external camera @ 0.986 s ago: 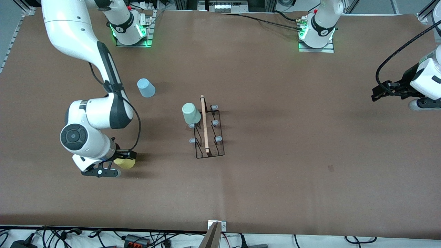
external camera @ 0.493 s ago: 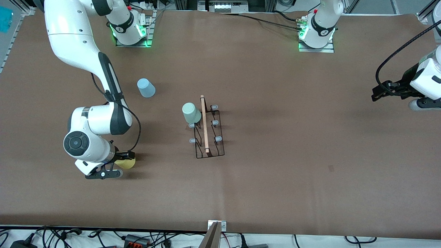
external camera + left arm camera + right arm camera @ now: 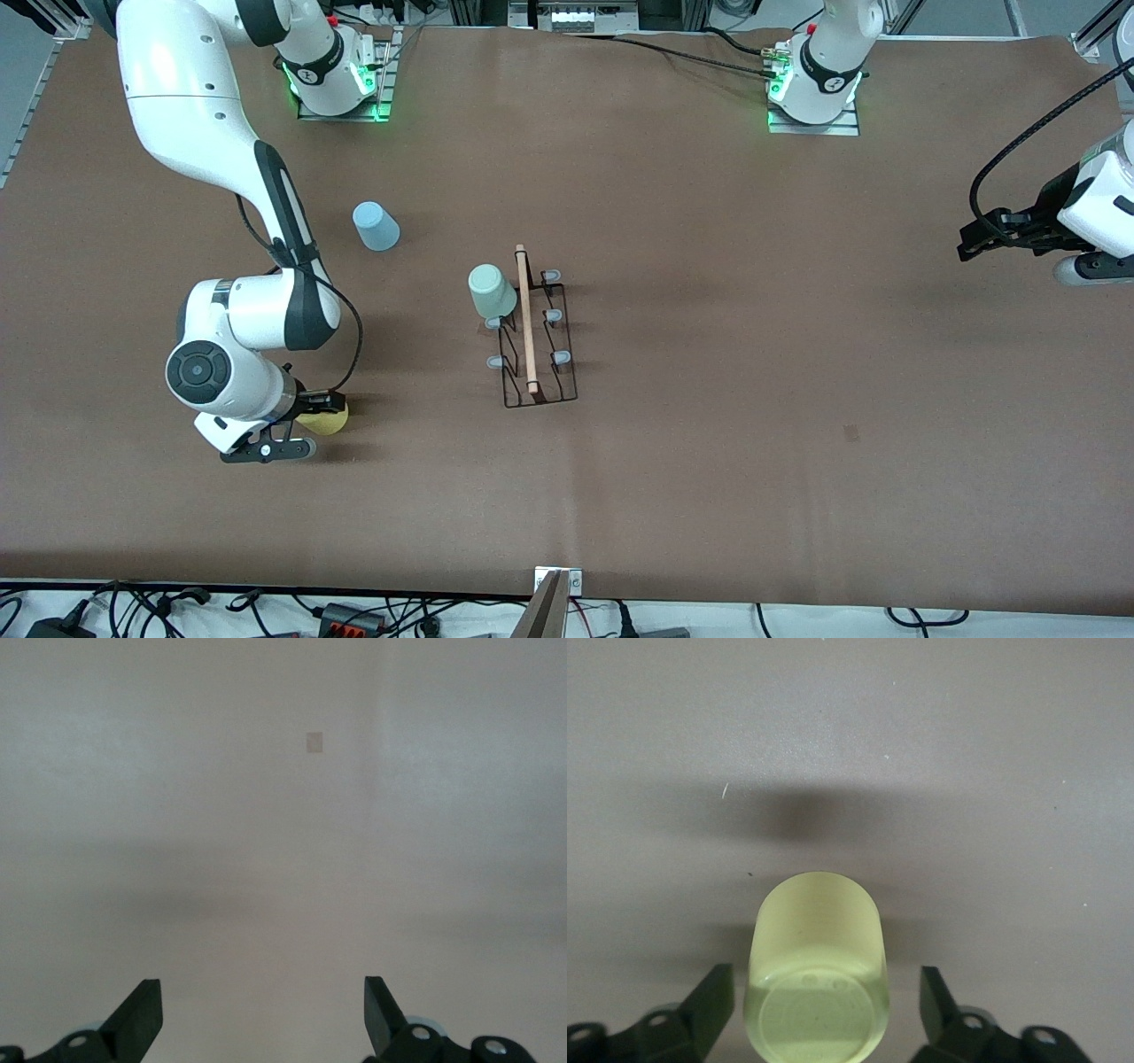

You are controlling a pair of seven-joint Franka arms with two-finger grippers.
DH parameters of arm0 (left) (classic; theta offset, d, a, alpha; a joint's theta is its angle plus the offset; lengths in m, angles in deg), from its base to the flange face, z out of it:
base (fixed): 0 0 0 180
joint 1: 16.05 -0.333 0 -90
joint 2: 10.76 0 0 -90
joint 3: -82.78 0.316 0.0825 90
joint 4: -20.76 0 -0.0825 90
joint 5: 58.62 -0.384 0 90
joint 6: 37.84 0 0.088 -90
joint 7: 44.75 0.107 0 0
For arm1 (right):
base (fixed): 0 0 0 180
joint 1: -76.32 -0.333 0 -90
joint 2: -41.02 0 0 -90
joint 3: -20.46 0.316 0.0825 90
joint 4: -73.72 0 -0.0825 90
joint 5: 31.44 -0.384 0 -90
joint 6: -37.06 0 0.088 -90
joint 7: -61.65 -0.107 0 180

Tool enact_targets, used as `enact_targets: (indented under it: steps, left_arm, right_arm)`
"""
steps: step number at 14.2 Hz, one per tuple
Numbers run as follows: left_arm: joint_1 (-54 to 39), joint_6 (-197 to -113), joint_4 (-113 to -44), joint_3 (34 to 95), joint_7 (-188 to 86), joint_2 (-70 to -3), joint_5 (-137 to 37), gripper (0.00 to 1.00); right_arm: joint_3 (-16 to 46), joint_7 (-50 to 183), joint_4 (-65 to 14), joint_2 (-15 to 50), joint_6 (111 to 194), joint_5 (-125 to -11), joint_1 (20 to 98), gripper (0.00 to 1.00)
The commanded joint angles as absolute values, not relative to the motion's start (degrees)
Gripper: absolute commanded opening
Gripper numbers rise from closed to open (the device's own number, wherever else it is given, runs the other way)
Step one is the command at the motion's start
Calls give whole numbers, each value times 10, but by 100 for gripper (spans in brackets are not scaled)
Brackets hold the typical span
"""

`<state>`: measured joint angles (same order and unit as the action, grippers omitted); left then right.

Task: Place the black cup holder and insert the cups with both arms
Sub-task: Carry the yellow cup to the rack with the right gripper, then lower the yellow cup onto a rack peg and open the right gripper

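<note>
One yellow cup (image 3: 817,970) now sits between the right gripper's (image 3: 312,416) narrowing, not-yet-touching jaws, at the rack's (image 3: 536,341) eight o'clock, so pickup looks imminent; the left gripper (image 3: 257,1019) waits wide open.

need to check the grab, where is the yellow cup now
The yellow cup stands on the table toward the right arm's end, nearer the front camera than the blue cup, between the right gripper's still-apart fingers.

White jointed arms (image 3: 190,115), black joint sections, black cables.
</note>
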<state>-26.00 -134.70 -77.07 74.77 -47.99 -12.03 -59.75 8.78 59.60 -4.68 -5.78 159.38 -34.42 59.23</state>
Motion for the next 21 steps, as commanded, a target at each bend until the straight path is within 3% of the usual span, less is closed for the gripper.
enact_targets:
  steps: [1,3,5,9,13,21]
  left_arm:
    - [-265,-1353,-778,744,-469,-116,-603,100]
    - [-265,-1354,-778,744,-469,-116,-603,100]
    - [-265,-1354,-778,744,-469,-116,-604,100]
    - [-266,-1354,-778,744,-465,-116,-603,100]
    - [-266,-1354,-778,744,-465,-116,-603,100]
    - [-266,-1354,-778,744,-465,-116,-603,100]
  right_arm:
    - [94,605,-40,-66,1597,-345,598,61]
    - [94,607,-39,-62,1590,-344,596,37]
    - [96,609,-31,-48,1577,-343,593,30]
    - [169,604,43,-14,1473,-343,590,29]
    - [254,543,70,-1,1468,-342,586,29]
    - [264,403,70,10,1469,-343,522,29]
